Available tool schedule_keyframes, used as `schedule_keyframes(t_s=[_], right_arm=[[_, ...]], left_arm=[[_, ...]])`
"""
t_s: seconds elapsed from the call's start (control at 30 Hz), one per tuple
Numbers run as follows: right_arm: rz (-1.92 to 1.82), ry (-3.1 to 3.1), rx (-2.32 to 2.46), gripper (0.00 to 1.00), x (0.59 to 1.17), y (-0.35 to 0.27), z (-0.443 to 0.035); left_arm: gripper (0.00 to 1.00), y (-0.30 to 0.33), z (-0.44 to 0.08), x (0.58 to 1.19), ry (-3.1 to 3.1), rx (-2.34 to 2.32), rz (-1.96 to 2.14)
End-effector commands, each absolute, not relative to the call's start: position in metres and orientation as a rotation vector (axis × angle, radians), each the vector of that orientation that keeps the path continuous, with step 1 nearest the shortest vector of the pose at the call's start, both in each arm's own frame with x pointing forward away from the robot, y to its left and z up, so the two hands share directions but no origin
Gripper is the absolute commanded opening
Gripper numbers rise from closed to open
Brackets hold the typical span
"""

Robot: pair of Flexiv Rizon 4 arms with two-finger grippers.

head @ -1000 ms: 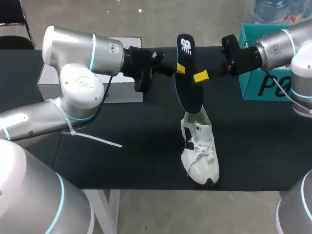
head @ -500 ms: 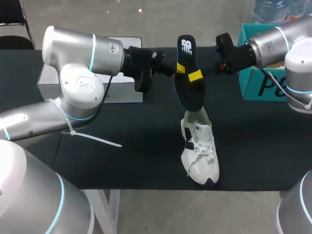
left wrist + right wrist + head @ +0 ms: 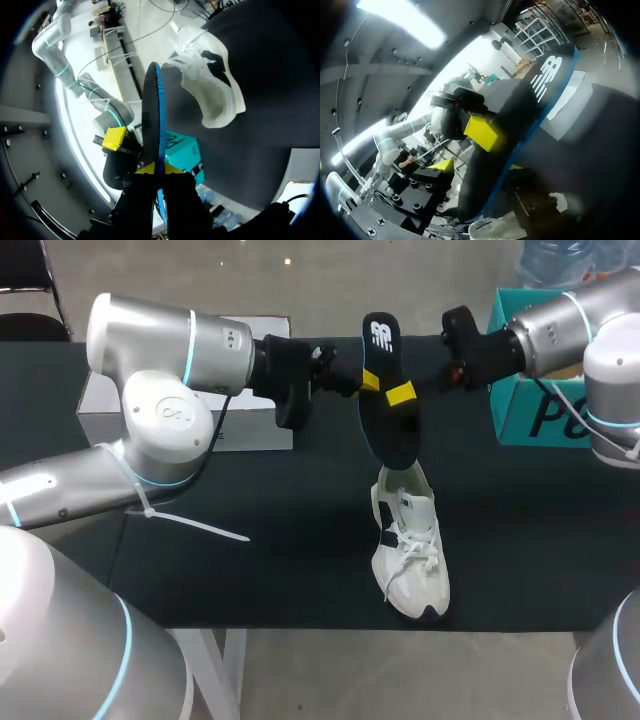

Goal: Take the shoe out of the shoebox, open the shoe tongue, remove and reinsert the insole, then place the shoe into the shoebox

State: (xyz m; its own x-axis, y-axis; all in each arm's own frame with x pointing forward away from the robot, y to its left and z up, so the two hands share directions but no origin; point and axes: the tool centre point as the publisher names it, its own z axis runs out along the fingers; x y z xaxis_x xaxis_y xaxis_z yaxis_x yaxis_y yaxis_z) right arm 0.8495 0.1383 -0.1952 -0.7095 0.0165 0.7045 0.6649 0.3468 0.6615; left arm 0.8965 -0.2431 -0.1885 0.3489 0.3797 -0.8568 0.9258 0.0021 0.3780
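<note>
A black insole (image 3: 385,425) with a blue edge is held roughly level over the table, its near end clear above the heel opening of the white shoe (image 3: 408,550). My left gripper (image 3: 367,380) is shut on the insole's left edge; in the left wrist view the insole (image 3: 151,115) stands edge-on between its fingers, ahead of the shoe (image 3: 215,95). My right gripper (image 3: 402,395) is at the insole's right edge, open, with the insole (image 3: 520,135) between its fingers. One right fingertip (image 3: 115,138) stands a little off the insole's face.
The teal shoebox (image 3: 530,410) stands at the right rear, behind my right arm. A white box (image 3: 185,425) sits at the left rear under my left arm. A white zip tie (image 3: 200,525) sticks out over the black tabletop (image 3: 300,570).
My right gripper has moved left onto the insole's right edge and its fingers have narrowed around it. The left gripper, insole and shoe have stayed put.
</note>
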Motion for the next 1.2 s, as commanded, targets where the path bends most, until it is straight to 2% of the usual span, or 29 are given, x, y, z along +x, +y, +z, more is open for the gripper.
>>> schedule_keyframes(t_s=[0.03,0.7,0.73,0.77,0.83,0.87,0.93,1.2], right_arm=[[-1.371,-2.010,-0.594,1.00,0.850,0.138,-0.195],[-1.210,-1.999,-0.621,1.00,0.864,0.124,-0.196],[-1.210,-1.999,-0.619,0.97,0.865,0.125,-0.196],[-1.209,-1.999,-0.617,0.87,0.865,0.126,-0.196],[-1.207,-1.999,-0.612,0.51,0.866,0.128,-0.197],[-1.206,-1.999,-0.611,0.47,0.866,0.129,-0.197],[-1.204,-1.998,-0.608,0.34,0.866,0.130,-0.198],[-1.193,-1.996,-0.606,0.20,0.864,0.131,-0.201]], left_arm=[[0.00,-0.243,-0.189,0.897,1.209,1.576,-0.659],[0.00,-0.243,-0.189,0.897,1.209,1.576,-0.659],[0.00,-0.243,-0.189,0.897,1.209,1.576,-0.659],[0.00,-0.243,-0.189,0.897,1.209,1.576,-0.659],[0.00,-0.243,-0.189,0.897,1.209,1.576,-0.659],[0.00,-0.243,-0.189,0.897,1.209,1.576,-0.659],[0.00,-0.243,-0.189,0.897,1.209,1.576,-0.659],[0.00,-0.243,-0.189,0.897,1.209,1.576,-0.659]])
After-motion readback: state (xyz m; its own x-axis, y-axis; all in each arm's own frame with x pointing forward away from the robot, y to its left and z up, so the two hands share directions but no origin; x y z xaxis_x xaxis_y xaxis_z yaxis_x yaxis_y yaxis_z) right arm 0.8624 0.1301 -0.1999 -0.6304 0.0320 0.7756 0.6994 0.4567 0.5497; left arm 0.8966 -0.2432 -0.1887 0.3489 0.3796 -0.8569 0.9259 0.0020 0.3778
